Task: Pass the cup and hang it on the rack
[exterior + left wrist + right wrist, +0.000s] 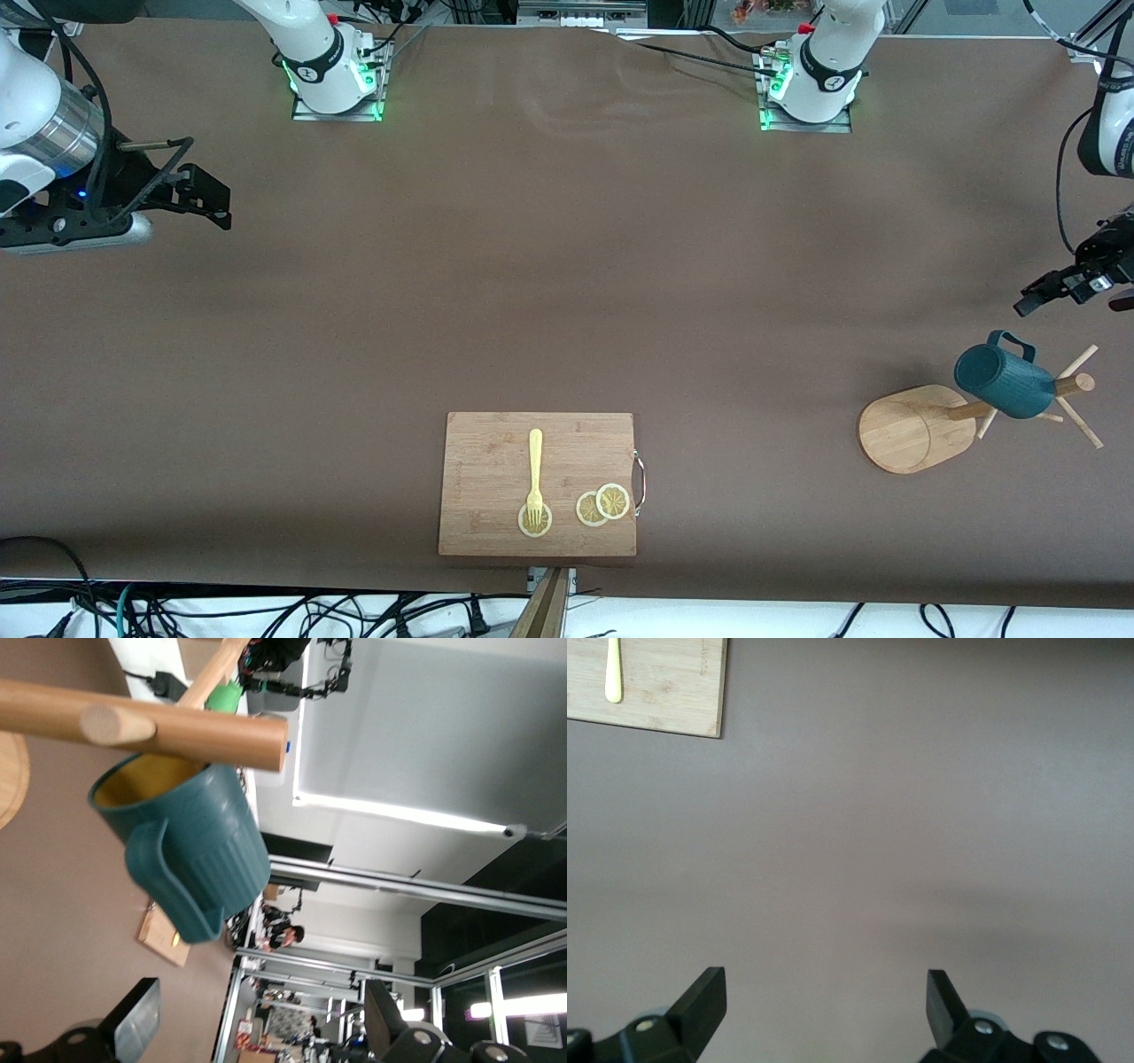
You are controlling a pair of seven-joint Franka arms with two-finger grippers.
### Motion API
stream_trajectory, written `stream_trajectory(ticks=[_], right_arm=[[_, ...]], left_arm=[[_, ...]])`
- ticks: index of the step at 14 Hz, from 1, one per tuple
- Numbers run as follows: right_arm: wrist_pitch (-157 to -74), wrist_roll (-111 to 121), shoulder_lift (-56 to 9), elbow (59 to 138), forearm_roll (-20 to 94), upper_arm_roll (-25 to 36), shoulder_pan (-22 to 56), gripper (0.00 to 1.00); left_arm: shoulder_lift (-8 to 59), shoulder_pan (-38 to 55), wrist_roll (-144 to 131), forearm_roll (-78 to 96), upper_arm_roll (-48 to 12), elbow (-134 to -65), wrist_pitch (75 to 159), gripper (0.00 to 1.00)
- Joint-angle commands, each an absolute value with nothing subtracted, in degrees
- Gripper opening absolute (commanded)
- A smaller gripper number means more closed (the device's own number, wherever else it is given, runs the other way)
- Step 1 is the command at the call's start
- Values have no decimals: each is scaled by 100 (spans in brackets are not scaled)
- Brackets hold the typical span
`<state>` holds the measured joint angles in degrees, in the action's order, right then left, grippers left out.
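The dark teal cup (1005,381) hangs on the wooden rack (904,430) near the top of its pole, at the left arm's end of the table. In the left wrist view the cup (199,855) hangs under the rack's pole (177,726), handle outward, with its tan inside showing. My left gripper (1072,297) is open and empty in the air beside the rack, apart from the cup; the left wrist view shows its own gripper (259,1019) holding nothing. My right gripper (213,199) waits open and empty over bare table at the right arm's end, and also shows in the right wrist view (824,1001).
A rectangular wooden cutting board (496,523) lies near the table's front edge at the middle, with a yellow fork (534,474) and lemon slices (603,505) on it. Its corner also shows in the right wrist view (673,691). Brown cloth covers the table.
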<state>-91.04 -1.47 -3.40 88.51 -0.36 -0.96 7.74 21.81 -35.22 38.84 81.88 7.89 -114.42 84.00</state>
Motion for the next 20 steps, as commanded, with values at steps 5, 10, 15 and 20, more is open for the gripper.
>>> stream_trajectory(ticks=[5, 10, 15, 20], right_arm=[[-9158, -79, -316, 8886, -62, -88, 800, 100], [-9141, -79, -308, 8886, -44, -88, 791, 100], [-9105, -88, -308, 8886, -35, -53, 774, 100], [-9105, -97, -299, 8894, -35, -53, 782, 100]], left_arm=[[1531, -3367, 3517, 6778, 1134, -11383, 8235, 100], [1222, -2735, 2515, 4759, 1134, -10188, 8262, 100], [1222, -1926, 2303, 2992, 977, -9519, 8822, 100], [1222, -1732, 1399, 1347, -315, -9238, 9378, 100]])
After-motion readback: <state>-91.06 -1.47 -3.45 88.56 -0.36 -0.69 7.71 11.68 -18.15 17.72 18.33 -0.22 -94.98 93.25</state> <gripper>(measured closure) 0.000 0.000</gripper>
